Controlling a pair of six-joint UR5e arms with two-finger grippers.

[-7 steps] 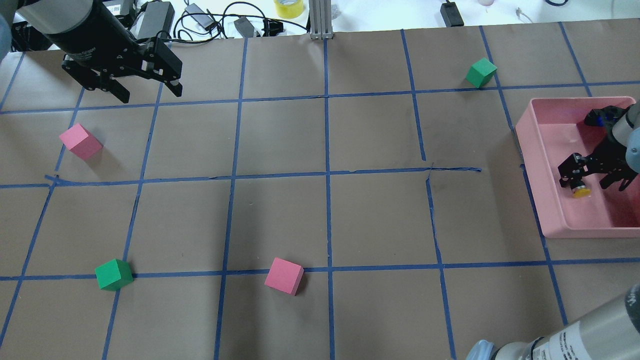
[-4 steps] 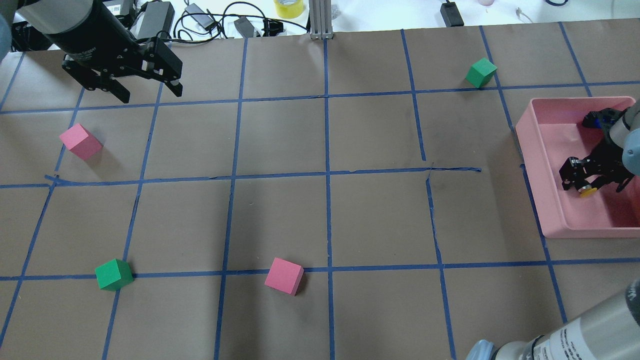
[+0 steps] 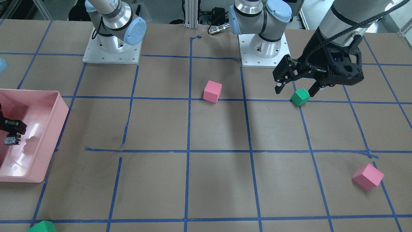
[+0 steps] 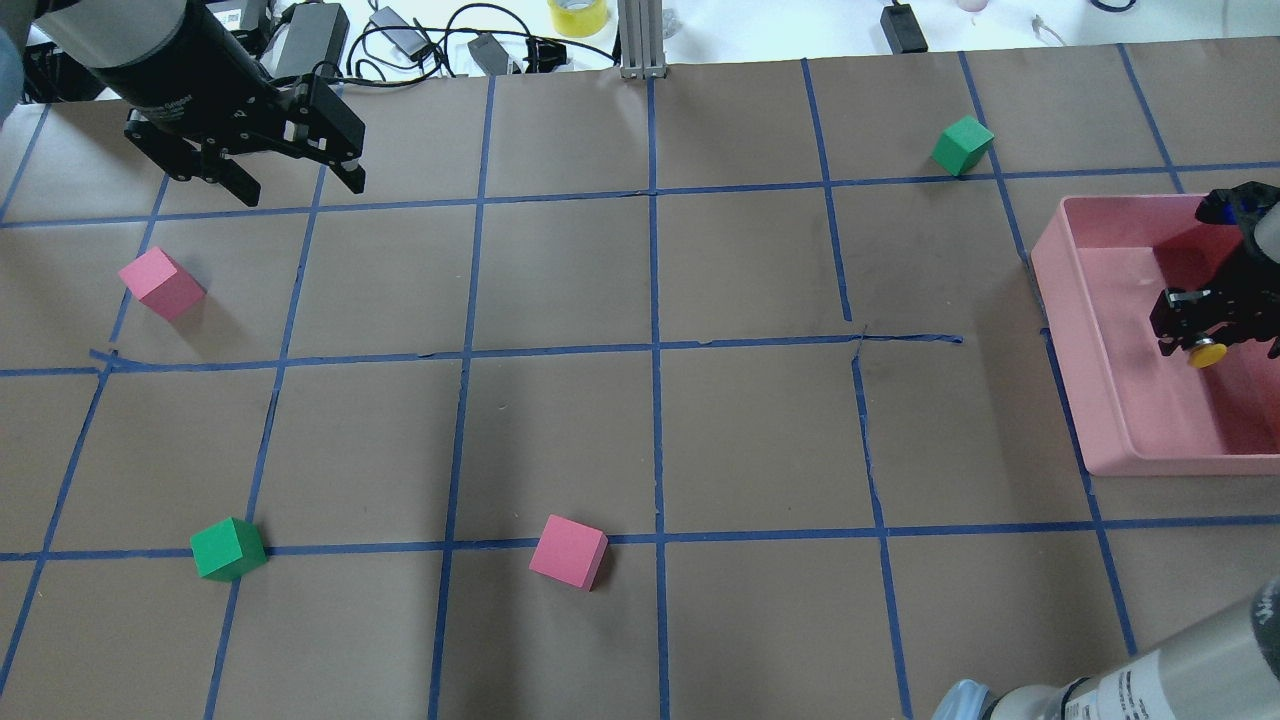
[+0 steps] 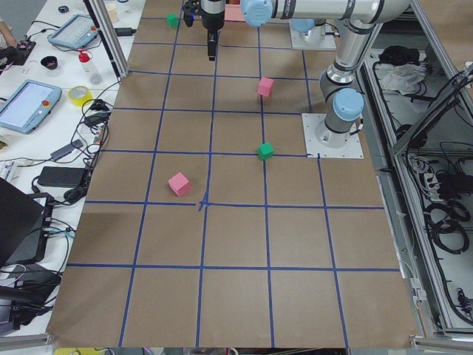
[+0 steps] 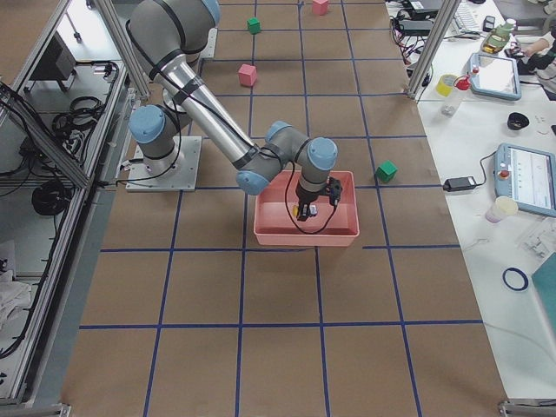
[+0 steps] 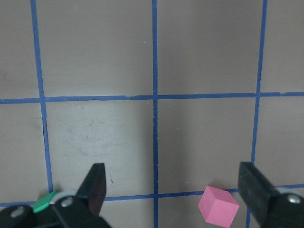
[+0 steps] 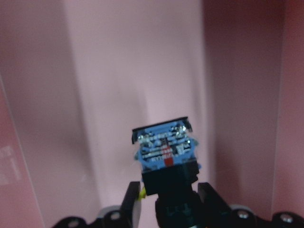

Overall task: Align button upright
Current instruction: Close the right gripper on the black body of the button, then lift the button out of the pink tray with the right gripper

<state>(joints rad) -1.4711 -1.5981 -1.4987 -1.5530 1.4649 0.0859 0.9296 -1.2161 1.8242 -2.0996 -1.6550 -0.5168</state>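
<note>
My right gripper point(image 4: 1208, 330) is inside the pink tray point(image 4: 1090, 400), shut on the button. The button's yellow cap point(image 4: 1207, 353) sticks out on the near side of the fingers in the overhead view. In the right wrist view its blocky base point(image 8: 164, 147), with blue and red marks, points away from the camera between the two fingers point(image 8: 132, 202). The front view shows this gripper point(image 3: 11, 129) at the left edge. My left gripper point(image 4: 300, 188) is open and empty, high over the far left of the table, and also shows in the front view point(image 3: 295, 89).
Two pink cubes point(image 4: 160, 282) point(image 4: 568, 551) and two green cubes point(image 4: 228, 548) point(image 4: 962, 145) lie scattered on the brown, blue-taped table. The left wrist view shows a pink cube point(image 7: 218, 211) below the open fingers point(image 7: 95, 190). Cables and tape lie beyond the far edge.
My right gripper was open before and has now closed on the button in the tray; it has barely moved. The left arm has not moved.
</note>
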